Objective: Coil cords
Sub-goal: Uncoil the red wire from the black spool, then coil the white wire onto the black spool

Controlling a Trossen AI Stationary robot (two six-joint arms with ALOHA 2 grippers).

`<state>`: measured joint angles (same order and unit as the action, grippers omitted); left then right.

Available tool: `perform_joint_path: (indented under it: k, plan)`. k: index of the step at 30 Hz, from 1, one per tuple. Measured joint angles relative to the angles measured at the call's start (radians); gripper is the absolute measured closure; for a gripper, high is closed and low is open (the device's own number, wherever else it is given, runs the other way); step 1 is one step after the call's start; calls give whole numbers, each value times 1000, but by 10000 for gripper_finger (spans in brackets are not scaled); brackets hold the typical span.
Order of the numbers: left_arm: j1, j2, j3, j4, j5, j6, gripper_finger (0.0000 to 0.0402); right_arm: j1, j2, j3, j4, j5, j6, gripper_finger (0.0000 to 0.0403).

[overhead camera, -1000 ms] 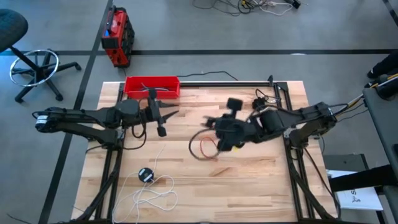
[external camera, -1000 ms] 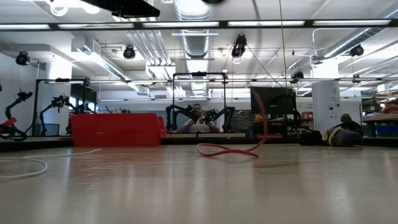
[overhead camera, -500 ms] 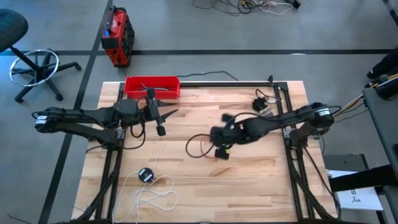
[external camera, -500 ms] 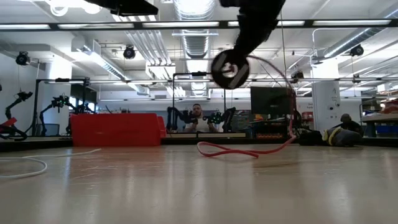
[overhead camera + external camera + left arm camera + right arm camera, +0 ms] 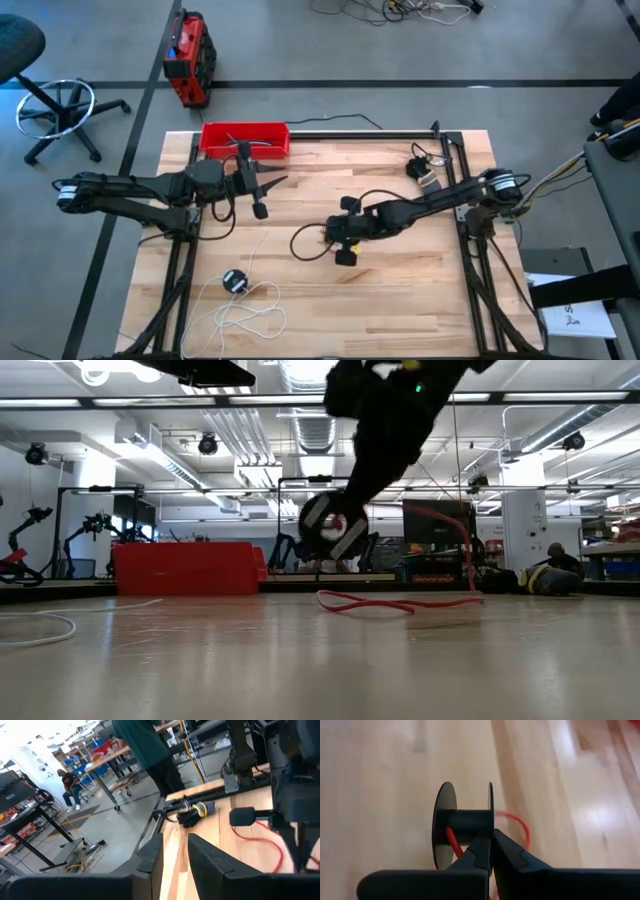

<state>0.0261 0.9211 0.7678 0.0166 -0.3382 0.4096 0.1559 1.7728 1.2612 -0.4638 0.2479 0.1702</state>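
Spool (image 5: 462, 827) lower, nearer table (image 5: 420, 290).

Pale wooden bench (image 5: 400, 300) filling the frame's middle. Red tray (image 5: 244, 139) at upper left edge. Red cord (image 5: 308, 240) looped near centre. White cord (image 5: 245, 315) tangled at lower left, black disc (image 5: 234, 281) beside it. Dark bundle (image 5: 421, 168) at upper right.

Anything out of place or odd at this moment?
Nothing looks damaged. The red cord trails loose across the table from the black spool that the right gripper holds above it. The white cord lies uncoiled near the front edge.
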Motion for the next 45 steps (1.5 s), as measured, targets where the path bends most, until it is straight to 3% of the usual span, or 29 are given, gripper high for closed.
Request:
perform_joint_path:
  k: [7, 17, 22, 35, 40, 45]
  plan:
    - [0, 10, 0, 4, 0, 0, 306, -5, 111, 19, -16, 98, 9, 389]
    - [0, 12, 0, 0, 0, 0, 293, -4, 121, 176, -322, 131, -59, 273]
    - [0, 12, 0, -8, 0, 0, 296, 6, 120, 256, -339, 130, -59, 229]
    - [-2, 9, 0, -49, 7, 0, 324, 37, 120, 294, -339, 102, -57, 218]
    - [-30, -8, 54, -142, 168, -28, 322, 43, 120, 296, -334, 82, -32, 218]
    - [-87, -5, 171, -301, 416, -212, 308, 45, 120, 297, -304, 62, -36, 215]
